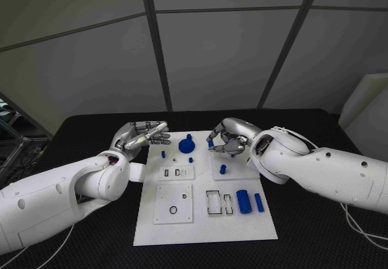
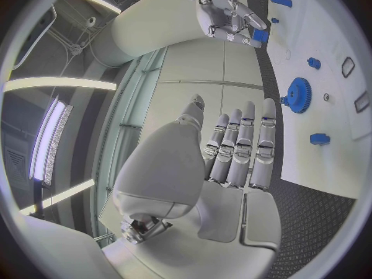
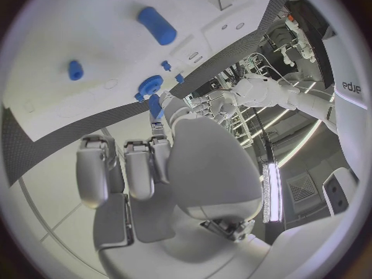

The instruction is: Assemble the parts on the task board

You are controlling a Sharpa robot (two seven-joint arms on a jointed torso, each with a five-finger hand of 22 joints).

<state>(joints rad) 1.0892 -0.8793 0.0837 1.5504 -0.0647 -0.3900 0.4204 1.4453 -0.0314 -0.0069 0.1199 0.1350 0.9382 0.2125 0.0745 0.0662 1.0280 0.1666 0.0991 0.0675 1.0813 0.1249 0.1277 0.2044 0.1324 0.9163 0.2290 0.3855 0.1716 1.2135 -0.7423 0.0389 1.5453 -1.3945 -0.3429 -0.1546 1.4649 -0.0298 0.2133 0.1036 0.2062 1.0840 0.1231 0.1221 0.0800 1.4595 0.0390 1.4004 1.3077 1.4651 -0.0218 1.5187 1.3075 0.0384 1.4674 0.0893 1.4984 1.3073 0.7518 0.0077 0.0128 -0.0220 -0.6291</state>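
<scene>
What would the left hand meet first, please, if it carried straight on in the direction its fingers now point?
Probably the blue gear. The left hand hovers open beside the task board, fingers stretched toward the gear, with nothing between them in the head view. Height is unclear, so it might pass just above the gear.

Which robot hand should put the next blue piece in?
Right, probably. The right robot hand already pinches a blue part over the board. The left robot hand is open beside it.

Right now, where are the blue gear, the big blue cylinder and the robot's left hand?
blue gear (image 1: 186, 145), head view, on its toothed disc.
big blue cylinder (image 1: 243, 200), head view, mid-length on its side.
left hand (image 1: 144, 134), head view, on the fingers.
</scene>
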